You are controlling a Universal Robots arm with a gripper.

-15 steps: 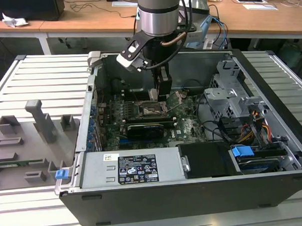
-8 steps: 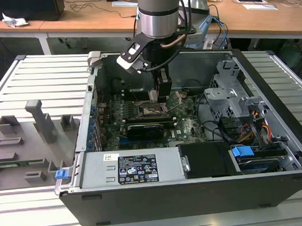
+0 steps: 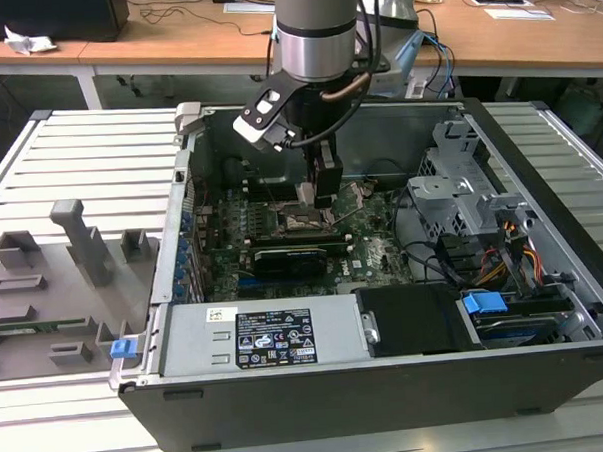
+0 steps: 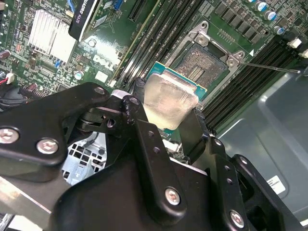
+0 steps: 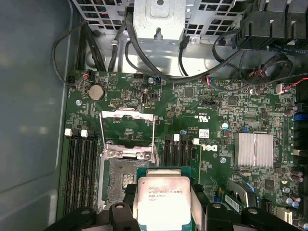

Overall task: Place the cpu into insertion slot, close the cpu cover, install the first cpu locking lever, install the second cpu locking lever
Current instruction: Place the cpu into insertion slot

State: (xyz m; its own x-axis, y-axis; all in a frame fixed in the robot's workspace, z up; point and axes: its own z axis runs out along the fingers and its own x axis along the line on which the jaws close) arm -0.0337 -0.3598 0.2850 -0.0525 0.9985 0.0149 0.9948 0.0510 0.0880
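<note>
Even light w/ glare on cpu point(image 4: 169, 103)

A robotics lab or workshop: a robot arm point(image 3: 318, 30) reaches into an opened desktop computer case point(image 3: 389, 392) on a slatted metal surface point(image 3: 98, 155), grey part fixtures point(image 3: 77, 236) alongside, wooden office desks point(image 3: 173, 41) behind.

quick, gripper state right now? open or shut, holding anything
Gripper: shut on the cpu, which hangs close to the uncovered insertion slot and is not yet seated.
</note>
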